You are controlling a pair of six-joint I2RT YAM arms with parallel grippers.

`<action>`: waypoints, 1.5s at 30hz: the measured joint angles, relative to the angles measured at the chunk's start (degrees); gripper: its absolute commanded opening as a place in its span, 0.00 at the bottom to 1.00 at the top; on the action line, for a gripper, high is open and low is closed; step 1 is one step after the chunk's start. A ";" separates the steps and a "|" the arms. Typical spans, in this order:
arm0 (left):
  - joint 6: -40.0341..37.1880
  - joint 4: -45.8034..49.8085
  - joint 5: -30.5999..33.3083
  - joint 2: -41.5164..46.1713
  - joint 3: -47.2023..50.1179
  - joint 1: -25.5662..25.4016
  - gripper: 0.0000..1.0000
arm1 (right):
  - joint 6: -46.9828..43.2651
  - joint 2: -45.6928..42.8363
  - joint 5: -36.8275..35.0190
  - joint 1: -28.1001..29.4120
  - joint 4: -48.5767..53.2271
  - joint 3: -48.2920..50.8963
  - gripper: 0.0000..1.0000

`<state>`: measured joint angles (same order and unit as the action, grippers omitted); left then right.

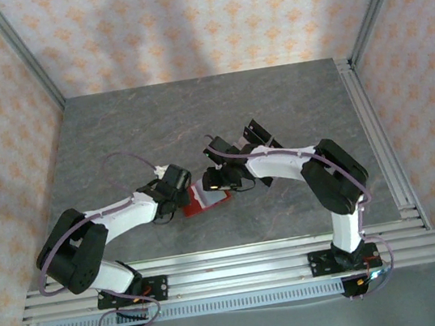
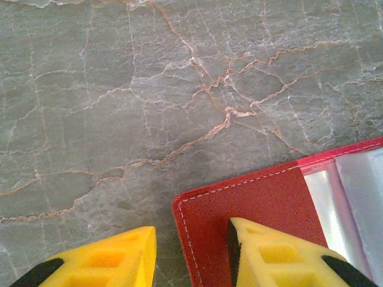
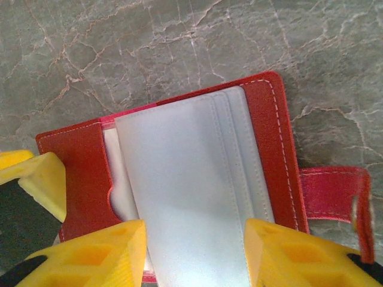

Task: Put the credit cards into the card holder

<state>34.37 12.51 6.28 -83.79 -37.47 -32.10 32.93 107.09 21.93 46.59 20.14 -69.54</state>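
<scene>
Card holder (image 3: 84, 161): red, open on table (image 3: 90, 54).
Left gripper (image 2: 191, 233): part-open, one side resting on holder.
Right gripper (image 3: 194, 226): astride pale leaf (image 3: 185, 179); grip unclear.

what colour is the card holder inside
Pale grey; the card holder shows best in right wrist view.

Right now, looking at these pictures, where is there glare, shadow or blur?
Top external view: soft, even light, with dim vertical shadows on the back wall. Left wrist view: veins in the table are sharp, and the clear sleeve of the card holder shines. Right wrist view: the holder's pale inside looks washed out, and the far end of its strap is smeared.
</scene>
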 measured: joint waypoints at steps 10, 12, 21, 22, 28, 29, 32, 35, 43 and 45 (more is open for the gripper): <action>0.00 -0.24 -0.02 0.00 0.00 0.02 0.36 | 0.79 1.88 2.16 0.04 -1.57 -0.02 0.44; 0.00 -0.35 -0.07 -0.02 0.00 0.24 0.36 | 1.31 1.88 2.75 0.15 -2.19 -0.02 0.43; 0.02 -0.44 -0.07 -0.39 0.00 0.35 0.36 | 4.17 1.88 6.69 0.63 -6.01 0.00 0.43; 0.02 -0.46 -0.07 -0.37 0.00 0.52 0.36 | 4.61 1.88 7.17 0.63 -6.71 0.11 0.43; 0.02 -0.33 -0.07 0.59 0.02 1.92 0.36 | 6.95 1.90 9.35 0.63 -9.53 1.01 0.43; 0.04 -0.26 -0.04 1.44 0.02 2.36 0.36 | 7.21 1.90 9.53 0.63 -9.84 1.07 0.43; 0.04 -0.07 -0.04 4.02 0.02 3.56 0.37 | 7.76 1.92 9.68 0.63 -10.34 1.09 0.43; 0.07 0.15 0.00 6.25 0.02 4.52 0.37 | 8.04 1.95 9.86 0.63 -10.60 1.09 0.43; 0.31 3.02 0.31 9.99 0.02 6.78 0.37 | 8.46 1.95 10.05 1.44 -10.75 1.07 0.45; 0.50 4.04 0.48 10.88 0.02 7.74 0.37 | 8.48 2.19 10.08 2.05 -10.73 0.79 0.45</action>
<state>34.87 16.56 6.76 -72.90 -37.45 -24.36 41.41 109.27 32.01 48.64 9.41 -68.75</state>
